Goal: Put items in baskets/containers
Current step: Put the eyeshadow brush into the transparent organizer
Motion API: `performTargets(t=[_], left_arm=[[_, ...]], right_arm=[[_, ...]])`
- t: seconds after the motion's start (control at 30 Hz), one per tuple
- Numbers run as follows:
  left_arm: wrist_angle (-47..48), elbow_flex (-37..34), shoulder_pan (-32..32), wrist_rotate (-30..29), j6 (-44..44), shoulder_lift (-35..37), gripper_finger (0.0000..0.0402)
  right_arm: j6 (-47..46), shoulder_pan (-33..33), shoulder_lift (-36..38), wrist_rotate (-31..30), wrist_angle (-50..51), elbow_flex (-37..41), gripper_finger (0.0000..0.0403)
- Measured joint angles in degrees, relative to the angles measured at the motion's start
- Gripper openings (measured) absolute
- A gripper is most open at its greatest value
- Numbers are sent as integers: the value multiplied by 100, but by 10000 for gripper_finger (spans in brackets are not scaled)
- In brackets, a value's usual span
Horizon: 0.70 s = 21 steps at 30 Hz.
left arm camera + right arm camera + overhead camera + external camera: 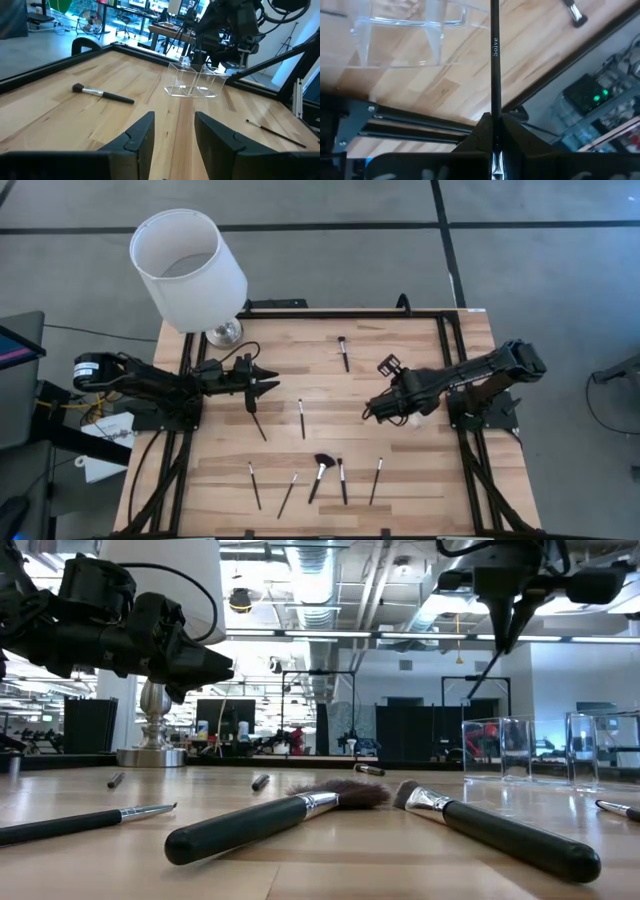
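Observation:
Several slim black makeup brushes lie flat on the wooden table [420,480]: one at the far middle [343,352], two mid-table [301,418] [258,423], and a row near the front that includes a fluffy-headed one [320,472]. The clear container [195,82] [500,745] stands on the right side. My right gripper [370,413] [495,117] hovers over it, slanting down, shut on one brush. My left gripper [274,380] [172,125] is level and open at the left, with nothing between its fingers. My right gripper pinches the brush between its two fingers at the silver ferrule end [495,162]. The thin black handle [495,75] runs on past the fingertips, along the fingers. The fingers slant down from above. The brush is lifted clear, its free handle end [472,688] just above the container.
A big white lampshade [188,265] on a silver base [222,332] stands at the far left corner. A small black part juts out from the right arm. A black frame rail [350,313] borders the table. There is bare wood at mid-table.

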State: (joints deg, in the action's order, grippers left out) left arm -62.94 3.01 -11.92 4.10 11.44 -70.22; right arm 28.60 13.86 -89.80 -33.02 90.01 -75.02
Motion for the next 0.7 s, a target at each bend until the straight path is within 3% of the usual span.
performTargets(t=[0.7], left_arm=[[10, 0, 0, 0, 0, -1, 136]], right_arm=[[442, -977, -4, -300, 0, 608, 5]])
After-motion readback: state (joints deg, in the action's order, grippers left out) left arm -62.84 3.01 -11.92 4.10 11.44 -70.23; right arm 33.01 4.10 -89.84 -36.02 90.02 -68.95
